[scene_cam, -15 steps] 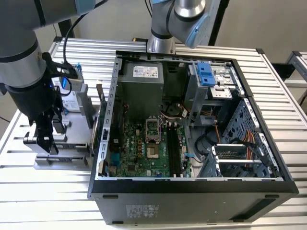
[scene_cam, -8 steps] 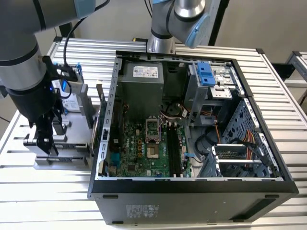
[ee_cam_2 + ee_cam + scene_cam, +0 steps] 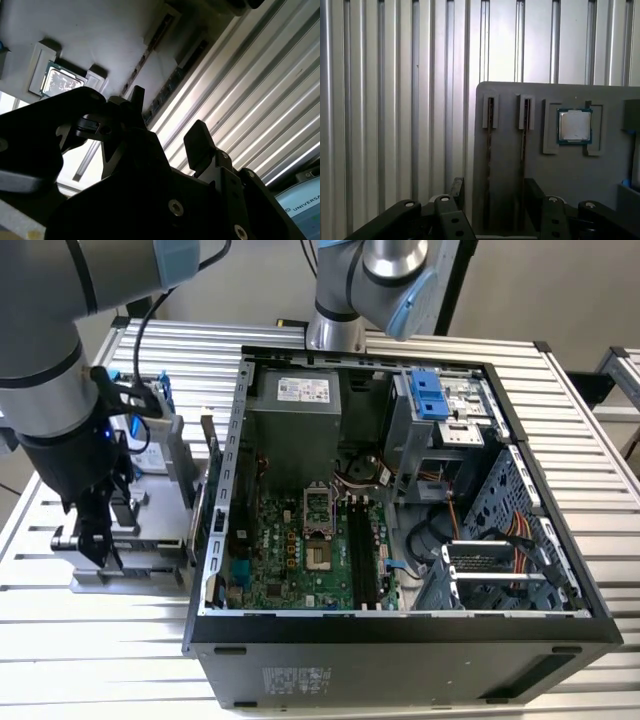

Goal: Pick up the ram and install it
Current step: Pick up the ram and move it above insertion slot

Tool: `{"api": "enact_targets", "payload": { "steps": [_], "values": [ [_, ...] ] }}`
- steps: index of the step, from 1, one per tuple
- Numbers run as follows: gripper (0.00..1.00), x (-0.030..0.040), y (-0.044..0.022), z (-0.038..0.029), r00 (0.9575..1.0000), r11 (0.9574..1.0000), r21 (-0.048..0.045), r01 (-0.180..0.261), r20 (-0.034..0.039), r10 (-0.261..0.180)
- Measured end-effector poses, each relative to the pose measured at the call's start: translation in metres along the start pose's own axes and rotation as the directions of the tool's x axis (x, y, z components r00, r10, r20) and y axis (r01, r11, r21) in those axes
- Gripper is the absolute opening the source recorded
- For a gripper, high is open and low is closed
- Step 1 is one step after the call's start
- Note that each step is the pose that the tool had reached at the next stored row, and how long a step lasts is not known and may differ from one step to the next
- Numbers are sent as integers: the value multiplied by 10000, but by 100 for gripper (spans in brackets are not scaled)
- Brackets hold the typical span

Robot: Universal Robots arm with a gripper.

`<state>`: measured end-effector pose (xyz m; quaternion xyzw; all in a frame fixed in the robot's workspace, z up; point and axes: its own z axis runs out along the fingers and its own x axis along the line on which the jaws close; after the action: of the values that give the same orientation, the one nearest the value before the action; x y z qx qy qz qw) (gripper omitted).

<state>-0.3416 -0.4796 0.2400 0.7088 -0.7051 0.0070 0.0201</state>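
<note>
Gripper (image 3: 495, 184) spread, empty, over the ram (image 3: 489, 150) by the tray's (image 3: 580, 180) edge. We judge it light, stiff, fragile: pinch flat faces mid-length.

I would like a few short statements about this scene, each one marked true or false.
1. The gripper hovers over the grey holder beside the computer case. True.
2. The gripper grips the ram. False: its jaws stand open, and the ram stands in a holder slot.
3. The processor chip lies in a recess of the holder. True.
4. The computer case is closed. False: it is open, and the motherboard shows.
</note>
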Motion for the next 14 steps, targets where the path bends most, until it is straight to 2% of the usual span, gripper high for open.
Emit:
{"api": "enact_targets", "payload": {
  "steps": [6,14],
  "values": [
    [100,29,0,54,10000,10000,0,-13,0,13],
    [100,31,17,112,10000,10000,-3,-86,1,86]
  ]
}}
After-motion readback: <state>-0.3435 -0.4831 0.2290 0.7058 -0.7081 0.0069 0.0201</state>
